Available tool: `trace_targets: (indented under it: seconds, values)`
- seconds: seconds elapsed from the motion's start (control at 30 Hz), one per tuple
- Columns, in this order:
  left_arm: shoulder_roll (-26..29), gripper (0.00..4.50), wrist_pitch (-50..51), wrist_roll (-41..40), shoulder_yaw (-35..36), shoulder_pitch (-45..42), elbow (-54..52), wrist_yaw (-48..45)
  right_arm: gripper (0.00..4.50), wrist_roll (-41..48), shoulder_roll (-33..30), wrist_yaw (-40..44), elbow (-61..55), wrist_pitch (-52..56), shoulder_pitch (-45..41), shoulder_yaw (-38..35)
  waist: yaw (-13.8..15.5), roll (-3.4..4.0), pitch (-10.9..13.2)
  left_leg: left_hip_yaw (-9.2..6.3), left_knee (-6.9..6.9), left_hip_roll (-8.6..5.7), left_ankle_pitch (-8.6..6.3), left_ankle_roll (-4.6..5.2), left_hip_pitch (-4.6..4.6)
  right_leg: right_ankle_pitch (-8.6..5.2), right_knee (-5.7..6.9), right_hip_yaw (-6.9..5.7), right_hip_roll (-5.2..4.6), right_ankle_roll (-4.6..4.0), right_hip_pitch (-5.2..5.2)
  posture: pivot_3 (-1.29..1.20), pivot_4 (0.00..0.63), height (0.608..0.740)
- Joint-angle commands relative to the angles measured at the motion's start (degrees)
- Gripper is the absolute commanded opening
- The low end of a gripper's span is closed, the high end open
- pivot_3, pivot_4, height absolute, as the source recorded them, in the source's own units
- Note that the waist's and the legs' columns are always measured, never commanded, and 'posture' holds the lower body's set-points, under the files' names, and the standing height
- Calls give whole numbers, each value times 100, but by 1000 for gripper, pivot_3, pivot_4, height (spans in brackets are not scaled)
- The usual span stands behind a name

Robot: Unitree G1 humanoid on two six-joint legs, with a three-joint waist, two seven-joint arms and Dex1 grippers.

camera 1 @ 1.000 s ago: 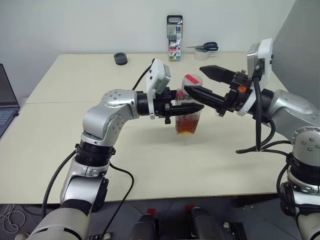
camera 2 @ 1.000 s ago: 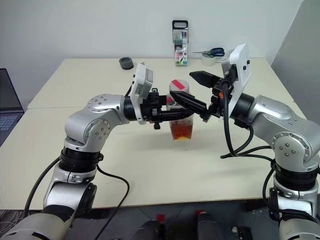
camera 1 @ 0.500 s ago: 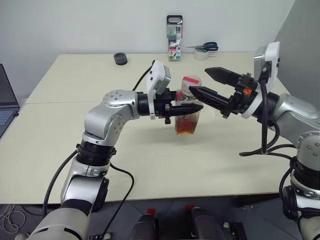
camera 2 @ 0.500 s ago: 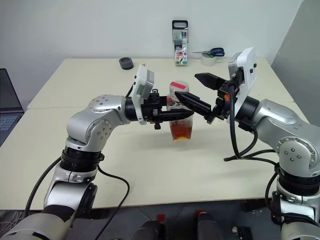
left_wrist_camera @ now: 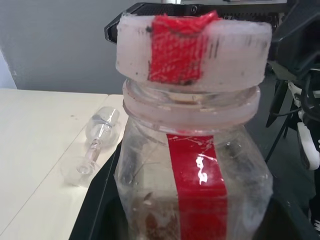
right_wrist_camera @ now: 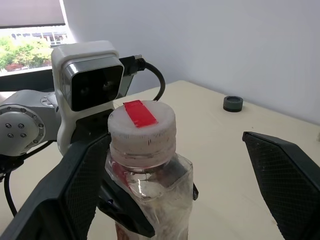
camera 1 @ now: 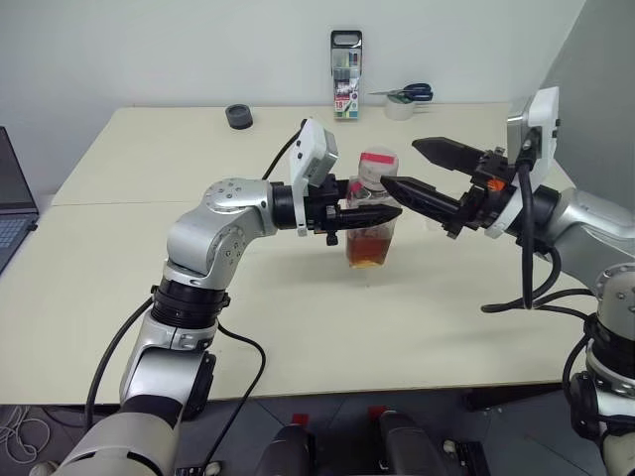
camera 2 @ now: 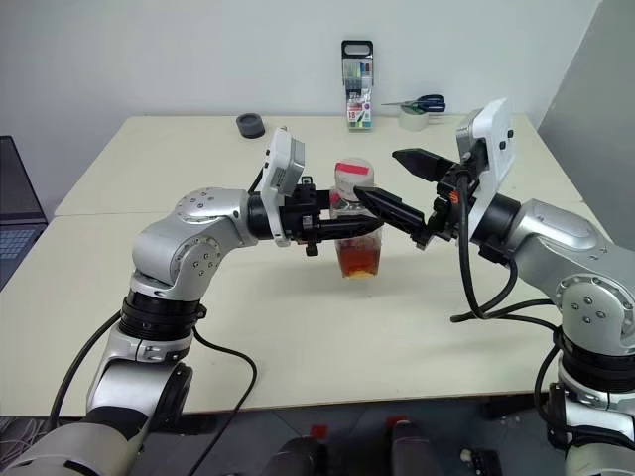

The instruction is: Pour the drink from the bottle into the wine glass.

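The bottle stands upright on the table with a red strip down its side and a pale cap marked with red. My left gripper is shut on its body from the left. The reddish-brown drink fills its lower part. My right gripper is open at cap height, just right of the cap. Its fingers flank the cap with wide gaps and touch nothing. In the left wrist view the wine glass appears on the table beyond the bottle, looking tilted or lying on its side.
A marker case stands at the table's far edge, with scissors on a tape roll to its right. A small black round object lies at the far left. A laptop sits at the left edge.
My right gripper has drawn back slightly to the right, but its lower finger still overlaps the cap in view. The left gripper and bottle have stayed still.
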Motion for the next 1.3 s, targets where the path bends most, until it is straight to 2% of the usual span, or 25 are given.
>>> trace_targets:
  seconds: [0.03,1.3]
  values:
    - [-14,1814,-203,-72,80,-205,-186,-128,4474,25,-128,-15,27,-113,60,-309,0,0,0,0,0,0,0,0,0,0,0,0,0,0,0,0,150,740]
    - [-41,1814,-230,-67,102,-139,-223,-90,4474,739,-334,1,-2,-61,31,-353,1,0,0,2,0,0,0,1,0,0,0,1,0,1,1,0,150,740]
